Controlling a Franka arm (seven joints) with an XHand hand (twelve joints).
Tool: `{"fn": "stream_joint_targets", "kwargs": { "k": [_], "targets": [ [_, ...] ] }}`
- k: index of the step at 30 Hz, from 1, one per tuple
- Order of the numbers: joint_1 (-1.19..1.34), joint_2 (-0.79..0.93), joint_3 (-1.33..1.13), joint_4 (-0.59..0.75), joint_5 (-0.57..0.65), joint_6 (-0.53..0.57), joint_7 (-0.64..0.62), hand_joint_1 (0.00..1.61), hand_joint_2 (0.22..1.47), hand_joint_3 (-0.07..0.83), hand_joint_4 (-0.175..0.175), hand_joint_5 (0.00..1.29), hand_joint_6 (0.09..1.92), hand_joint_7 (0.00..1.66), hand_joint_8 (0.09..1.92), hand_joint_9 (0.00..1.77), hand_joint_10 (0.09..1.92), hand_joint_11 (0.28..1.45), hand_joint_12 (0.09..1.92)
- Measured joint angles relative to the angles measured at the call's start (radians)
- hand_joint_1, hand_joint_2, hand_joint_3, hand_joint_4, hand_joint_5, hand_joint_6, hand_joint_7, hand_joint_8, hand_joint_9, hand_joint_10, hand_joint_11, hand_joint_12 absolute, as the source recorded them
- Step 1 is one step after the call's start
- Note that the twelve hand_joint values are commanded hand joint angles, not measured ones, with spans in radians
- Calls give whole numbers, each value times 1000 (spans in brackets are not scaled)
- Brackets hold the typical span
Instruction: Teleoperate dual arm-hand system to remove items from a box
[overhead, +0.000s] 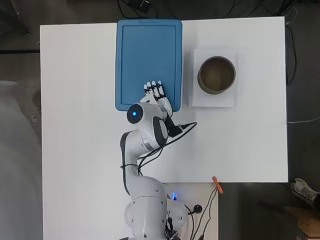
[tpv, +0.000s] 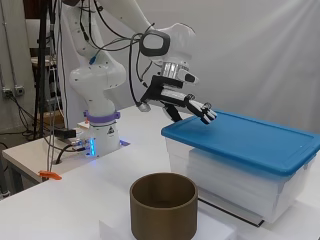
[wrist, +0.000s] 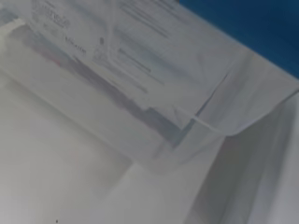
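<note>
And here we are in a robotics lab, no mistaking it. A white robot arm (tpv: 100, 90) is bolted at the edge of a plain white table (overhead: 75, 100), well behind its own fingers (tpv: 202, 111), blue lights glowing at its base. Black cables (tpv: 50, 75) hang down behind the arm and trail across the floor. Beyond the fingers, a pale curtain (tpv: 260, 55) screens off the back like a test bay.

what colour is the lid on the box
Blue; the lid shows best in the overhead view, atop the clear box.
</note>
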Motion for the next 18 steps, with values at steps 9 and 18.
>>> {"fn": "stream_joint_targets", "kwargs": {
  "k": [9, 18],
  "targets": [
    [9, -16, -81, 25, 205, -6, -330, 714, 1423, 10, 147, 444, 1800, 492, 1920, 577, 1897, 541, 1099],
    [-4, -102, -106, 236, 223, -130, -267, 1273, 1291, 0, -69, 510, 1639, 611, 1463, 777, 1448, 566, 1107]
  ]
}}
